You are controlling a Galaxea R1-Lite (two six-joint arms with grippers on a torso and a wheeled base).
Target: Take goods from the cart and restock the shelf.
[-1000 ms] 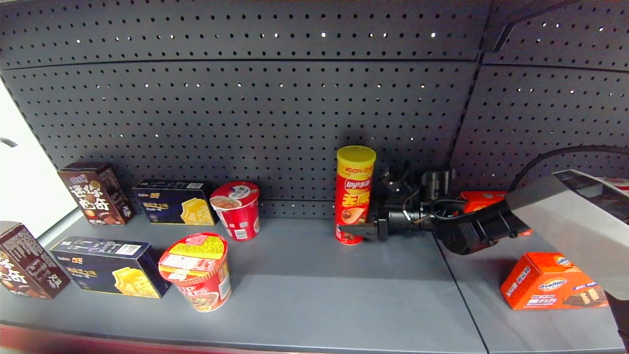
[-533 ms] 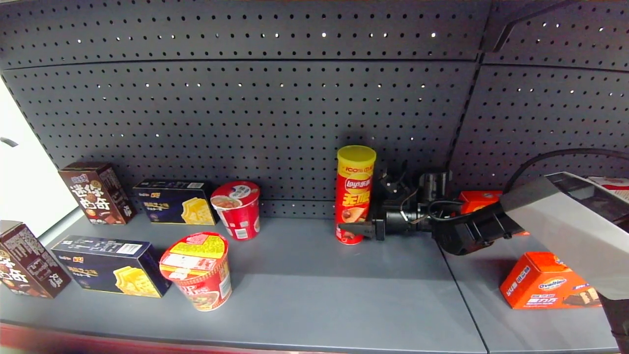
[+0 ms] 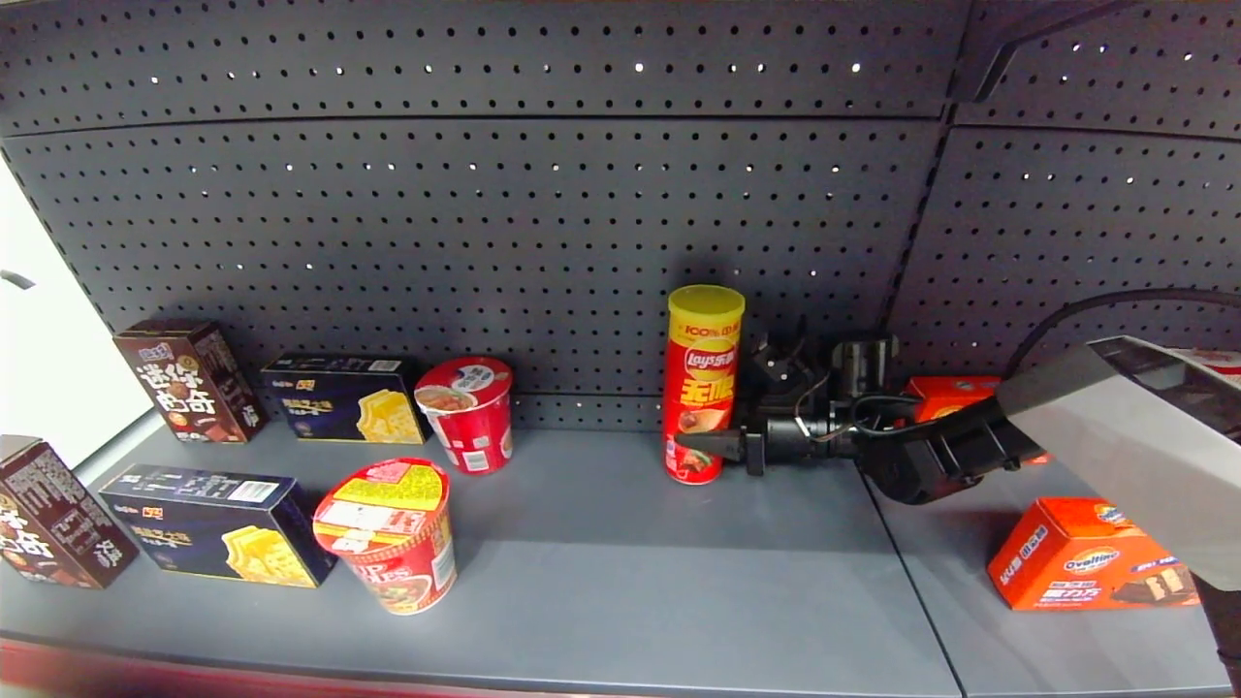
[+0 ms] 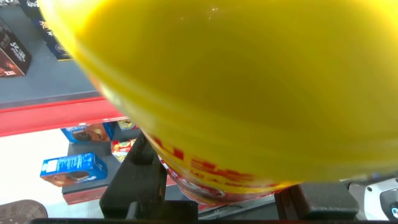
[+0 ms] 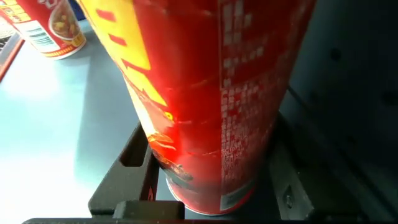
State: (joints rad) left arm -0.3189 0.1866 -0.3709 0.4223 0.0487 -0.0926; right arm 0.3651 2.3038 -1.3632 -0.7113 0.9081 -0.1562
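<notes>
A red chips can (image 3: 703,388) with a yellow lid stands upright on the grey shelf (image 3: 620,572), close to the pegboard back wall. My right gripper (image 3: 710,443) comes in from the right at the can's lower part, its fingers on either side and closed against it. In the right wrist view the can (image 5: 211,93) sits between the two fingers (image 5: 124,174), base on the shelf. In the left wrist view my left gripper (image 4: 211,202) is shut on a second chips can (image 4: 236,81), whose yellow lid faces the camera.
Left of the can stand two red noodle cups (image 3: 465,412) (image 3: 393,533), two dark blue boxes (image 3: 344,397) (image 3: 218,523) and two brown boxes (image 3: 189,378) (image 3: 53,523). Orange boxes (image 3: 1091,567) (image 3: 945,393) lie to the right. A red shelf edge (image 4: 56,112) shows below the left arm.
My right gripper has closed on the chips can, and the can has shifted slightly to the right. The other goods have not moved.
</notes>
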